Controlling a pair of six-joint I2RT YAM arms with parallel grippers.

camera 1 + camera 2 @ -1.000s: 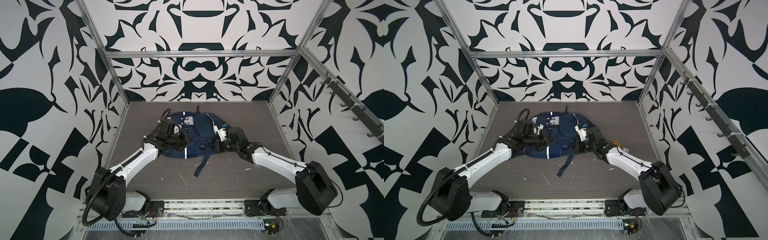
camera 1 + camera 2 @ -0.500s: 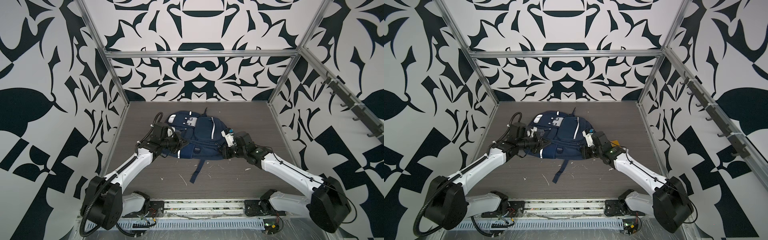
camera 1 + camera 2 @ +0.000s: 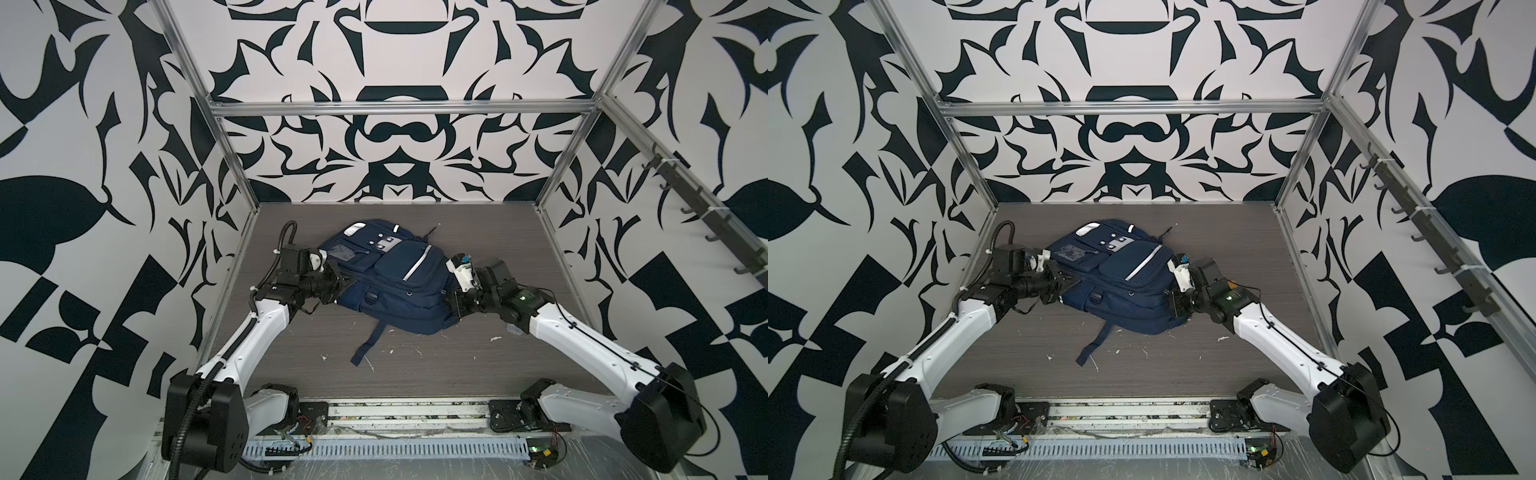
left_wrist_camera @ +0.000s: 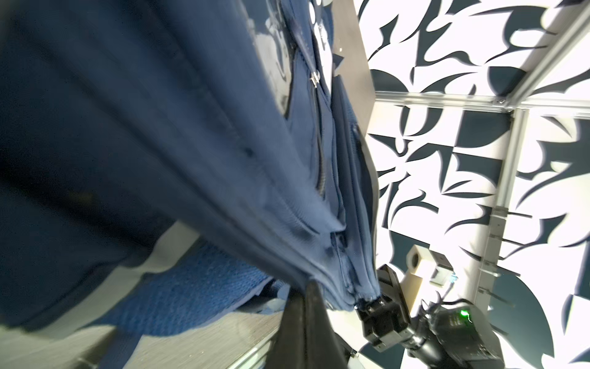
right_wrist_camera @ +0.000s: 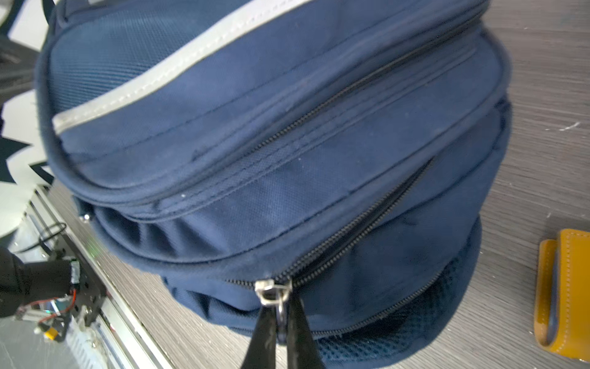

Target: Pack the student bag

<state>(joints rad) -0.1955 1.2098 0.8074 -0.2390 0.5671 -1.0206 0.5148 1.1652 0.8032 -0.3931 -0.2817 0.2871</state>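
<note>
The worktop (image 3: 457,365) carries the bag (image 3: 395,286), flat between both sets of jaws. The right jaws are clamped on the zip pull (image 5: 275,292). The left jaws sit at the bag's opposite edge; they are closed, but whether they grip the fabric cannot be told. Advise: anchor fabric there, draw the pull steadily along the teeth.

We see the student bag (image 3: 395,286) as matt navy woven cloth, finely ribbed up close. It has a smooth silver-grey reflective stripe (image 5: 153,80), dark zip teeth (image 5: 351,230), a shiny metal zip pull (image 5: 271,292) and open-weave mesh (image 5: 399,326) low on its side. Under it we find a matt grey wood-grain tabletop (image 3: 478,249) flecked with white scraps, and on it a mustard-yellow case (image 5: 565,287) that looks like smooth stitched leather. Around them we note brushed aluminium frame bars (image 3: 399,108) and arm shells (image 3: 257,332) of glossy white plastic with matt black joints.
</note>
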